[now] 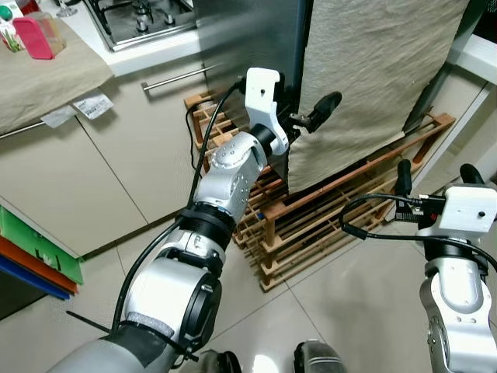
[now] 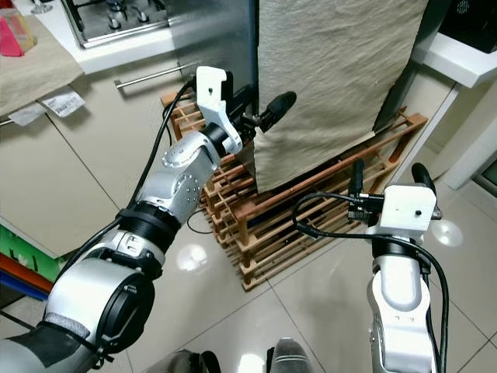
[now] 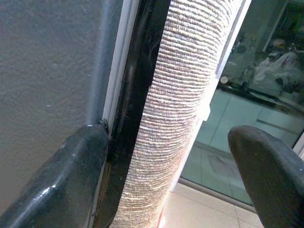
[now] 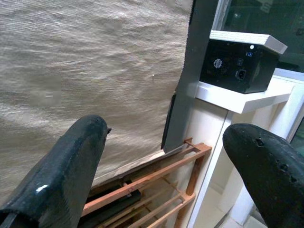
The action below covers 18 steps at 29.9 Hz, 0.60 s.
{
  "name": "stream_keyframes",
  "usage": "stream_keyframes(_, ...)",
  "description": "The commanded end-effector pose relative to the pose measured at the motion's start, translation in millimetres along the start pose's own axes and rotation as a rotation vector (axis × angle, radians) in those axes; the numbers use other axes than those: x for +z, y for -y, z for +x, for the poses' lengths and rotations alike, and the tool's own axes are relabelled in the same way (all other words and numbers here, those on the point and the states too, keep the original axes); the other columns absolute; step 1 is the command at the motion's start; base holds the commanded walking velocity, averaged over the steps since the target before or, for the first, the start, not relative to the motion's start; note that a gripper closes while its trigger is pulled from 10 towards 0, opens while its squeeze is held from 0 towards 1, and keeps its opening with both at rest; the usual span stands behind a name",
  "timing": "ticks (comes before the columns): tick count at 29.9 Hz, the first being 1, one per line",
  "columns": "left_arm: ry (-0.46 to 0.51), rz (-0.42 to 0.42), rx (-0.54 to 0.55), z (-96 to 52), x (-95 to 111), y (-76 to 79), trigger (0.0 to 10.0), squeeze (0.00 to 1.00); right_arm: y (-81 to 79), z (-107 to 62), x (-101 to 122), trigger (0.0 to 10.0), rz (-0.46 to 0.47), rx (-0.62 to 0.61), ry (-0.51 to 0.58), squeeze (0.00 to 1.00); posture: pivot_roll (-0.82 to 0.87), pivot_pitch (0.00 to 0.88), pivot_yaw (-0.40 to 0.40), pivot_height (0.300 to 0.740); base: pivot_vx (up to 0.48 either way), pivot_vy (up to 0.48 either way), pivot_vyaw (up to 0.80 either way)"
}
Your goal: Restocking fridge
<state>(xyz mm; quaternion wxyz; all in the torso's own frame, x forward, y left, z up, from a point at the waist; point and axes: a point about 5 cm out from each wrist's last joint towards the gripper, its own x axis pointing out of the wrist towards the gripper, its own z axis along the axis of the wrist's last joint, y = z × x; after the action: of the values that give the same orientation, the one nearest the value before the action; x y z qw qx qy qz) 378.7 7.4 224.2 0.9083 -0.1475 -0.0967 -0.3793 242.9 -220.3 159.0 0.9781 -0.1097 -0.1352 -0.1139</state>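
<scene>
At the far left, a kitchen counter (image 1: 147, 58) carries a gas hob (image 1: 140, 19) and a beige cloth (image 1: 46, 78), with cabinet doors (image 1: 93, 171) below; none of these is involved in the current step. The left gripper (image 1: 305, 118) is raised to the leading edge of the fridge door (image 1: 248, 47), which is draped with a beige cloth cover (image 1: 373, 78). Its fingers are spread wide and hold nothing. In the left wrist view, one finger (image 3: 71, 175) sits against the dark gap at the door seam while the other finger (image 3: 270, 175) stands clear on the far side of the cloth-covered edge (image 3: 175, 109), so the door edge lies between them. This placement is judged to prepare a grip or pull on the door edge, as restocking requires the fridge to be opened first. A wooden rack (image 1: 311, 217) stands on the tiled floor (image 1: 349, 311) against the fridge base and may obstruct the door swing. The right gripper (image 1: 437, 177) hovers lower, near the rack, fingers also wide apart and empty, apparently in reserve. The cloth conceals the door face and any handle. The fridge interior is hidden, and no stock items can be identified. A black box (image 4: 240, 64) rests on a white ledge (image 4: 247, 99) at the right; its function cannot be determined.
</scene>
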Motion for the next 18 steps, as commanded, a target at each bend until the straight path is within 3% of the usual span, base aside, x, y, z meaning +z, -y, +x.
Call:
stream_keyframes(1,-0.013,-0.039,-0.011,9.0,-6.6,14.0,10.0,0.0,1.0,-1.0,4.2,10.0,-0.002,-0.002,0.01,0.0,-0.34,0.142,0.097,0.723,0.0,0.0,0.0)
stream_keyframes(4,-0.013,-0.058,-0.04,11.6,-10.1,19.6,10.0,0.0,2.5,-2.4,4.1,10.0,-0.003,-0.007,0.008,0.0,-0.34,0.142,0.101,0.723,0.0,0.0,0.0)
stream_keyframes(6,0.033,-0.236,-0.197,18.4,-6.6,38.6,10.0,0.0,3.5,-5.4,3.1,10.0,-0.001,-0.011,-0.001,0.0,-0.35,0.147,0.103,0.723,0.0,0.0,0.0)
stream_keyframes(8,0.069,-0.282,-0.318,22.1,-2.9,54.2,10.0,0.0,4.4,-8.3,2.1,10.0,0.0,-0.014,-0.01,0.0,-0.36,0.146,0.106,0.723,0.0,0.0,0.0)
stream_keyframes(14,0.062,-0.294,-0.536,19.8,-12.3,82.3,10.0,0.0,6.3,-13.3,0.3,10.0,-0.002,-0.025,-0.025,0.0,-0.37,0.15,0.113,0.723,0.0,0.0,0.0)
stream_keyframes(18,0.049,-0.313,-0.599,16.3,-18.7,88.7,10.0,0.0,6.6,-14.3,0.2,10.0,-0.002,-0.026,-0.027,0.0,-0.37,0.148,0.108,0.723,0.0,0.0,0.0)
